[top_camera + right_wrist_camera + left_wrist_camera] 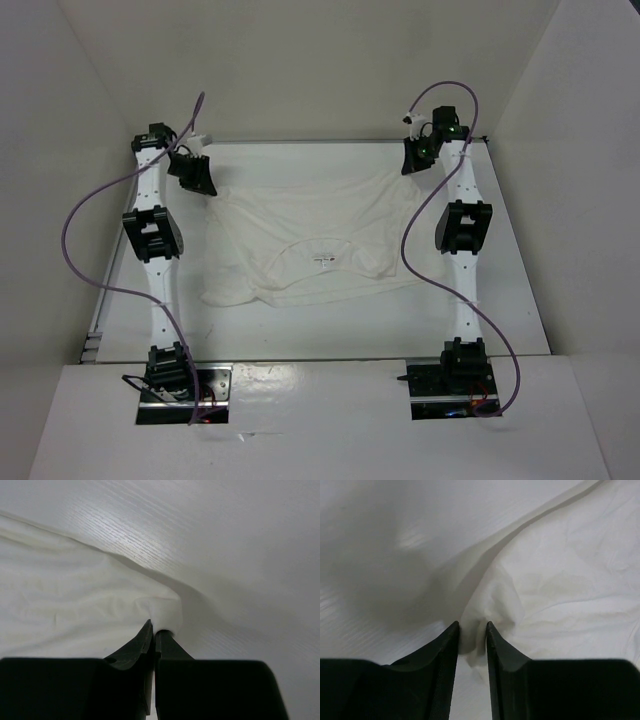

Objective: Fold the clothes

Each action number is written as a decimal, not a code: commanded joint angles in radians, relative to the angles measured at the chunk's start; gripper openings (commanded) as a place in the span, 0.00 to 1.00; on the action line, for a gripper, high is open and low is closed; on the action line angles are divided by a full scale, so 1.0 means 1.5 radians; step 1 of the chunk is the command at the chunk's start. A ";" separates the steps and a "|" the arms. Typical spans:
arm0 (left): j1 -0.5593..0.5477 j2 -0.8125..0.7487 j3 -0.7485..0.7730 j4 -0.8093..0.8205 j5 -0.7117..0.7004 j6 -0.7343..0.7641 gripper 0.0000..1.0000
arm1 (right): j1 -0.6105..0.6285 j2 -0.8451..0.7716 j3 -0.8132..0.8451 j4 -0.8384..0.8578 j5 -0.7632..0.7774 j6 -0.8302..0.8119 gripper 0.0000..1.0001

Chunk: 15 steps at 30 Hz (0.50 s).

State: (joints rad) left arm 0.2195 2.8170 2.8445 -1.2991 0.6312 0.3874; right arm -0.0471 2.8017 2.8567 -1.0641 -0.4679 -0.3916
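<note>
The clothes (310, 250) are one thin white wrinkled garment spread across the middle of the table, with a tiny dark neck label (323, 260) near its front. At its far left corner my left gripper (195, 178) is down on the fabric. In the left wrist view the jaws of that gripper (472, 625) stand narrowly apart, and a bunched fold of the clothes (560, 580) fills the gap. My right gripper (415, 158) is at the far right corner. In the right wrist view it (156, 627) is shut, pinching an edge of the clothes (75, 590) at its tips.
White walls close in the table (300, 330) at the back, left and right. Purple cables (75, 215) loop off both arms. The arm bases (170, 385) sit at the near edge.
</note>
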 commanded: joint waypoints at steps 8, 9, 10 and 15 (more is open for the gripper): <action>0.021 0.001 0.055 0.011 0.010 -0.038 0.67 | 0.019 -0.038 0.000 -0.012 -0.011 -0.008 0.03; 0.021 -0.014 0.055 0.003 0.018 -0.032 0.71 | 0.019 -0.038 0.000 -0.012 -0.011 -0.008 0.03; 0.021 -0.014 0.047 0.003 0.018 -0.032 0.71 | 0.019 -0.038 0.000 -0.012 -0.011 -0.008 0.03; 0.027 -0.014 0.041 0.003 0.042 -0.032 0.72 | 0.019 -0.038 0.000 -0.012 -0.011 -0.008 0.03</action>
State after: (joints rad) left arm 0.2535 2.8170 2.8914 -1.2812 0.6388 0.3367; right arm -0.0288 2.8017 2.8567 -1.0653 -0.4679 -0.3920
